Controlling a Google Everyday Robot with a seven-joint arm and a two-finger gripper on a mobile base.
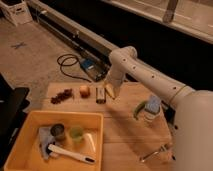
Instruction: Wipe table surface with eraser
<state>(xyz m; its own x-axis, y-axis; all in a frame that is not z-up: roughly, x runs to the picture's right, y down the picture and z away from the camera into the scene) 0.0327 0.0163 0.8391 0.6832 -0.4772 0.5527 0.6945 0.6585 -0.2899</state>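
The eraser (pixel 100 94), a small dark oblong block, lies flat on the light wooden table surface (pixel 125 135) near its far edge. My gripper (pixel 107 85) hangs at the end of the white arm (pixel 150 80), just above and to the right of the eraser. It is open and holds nothing. A thin yellowish stick (pixel 110 91) lies right under the gripper, beside the eraser.
A small round fruit (pixel 85 91) and a dark reddish cluster (pixel 61 96) lie left of the eraser. A yellow bin (pixel 30 122) with cups and a white tool fills the front left. A bottle (pixel 152 107) stands at the right and a metal tool (pixel 155 151) lies near the front right.
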